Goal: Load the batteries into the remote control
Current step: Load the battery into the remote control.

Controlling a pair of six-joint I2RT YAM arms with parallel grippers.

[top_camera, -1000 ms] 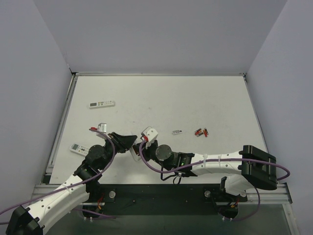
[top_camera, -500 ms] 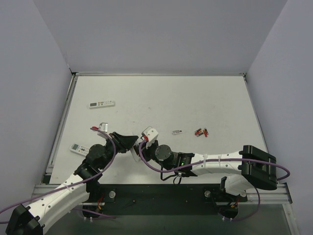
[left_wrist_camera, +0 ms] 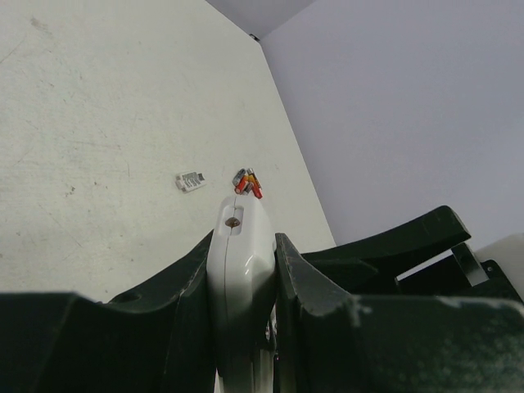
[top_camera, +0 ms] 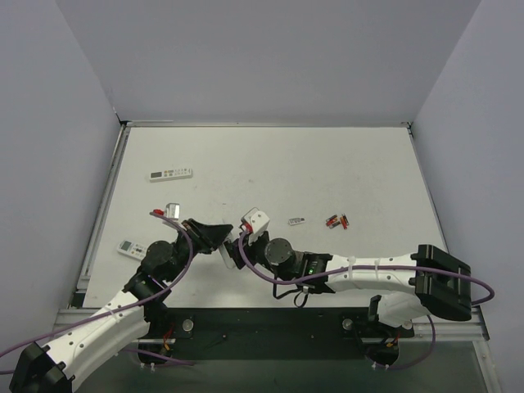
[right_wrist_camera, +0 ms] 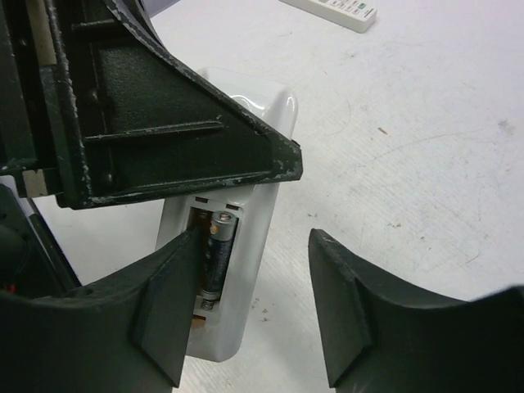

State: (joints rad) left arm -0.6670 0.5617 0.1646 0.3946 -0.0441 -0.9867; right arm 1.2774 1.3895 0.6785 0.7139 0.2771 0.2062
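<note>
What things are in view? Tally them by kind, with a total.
Remotes: 3 (held remote, far remote, left-edge remote)
Batteries: 3 visible (loaded battery, apparently 2 loose batteries)
Other: 1 (small grey piece)
Total: 7

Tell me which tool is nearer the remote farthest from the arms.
Left. The left tool is nearside and right of the far remote; the right tool lies further the same way.

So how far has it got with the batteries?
One battery already sits in the open compartment of the remote. The left tool clamps the remote; the right tool is open, close by. Loose batteries lie on the table, not yet loaded.
</note>
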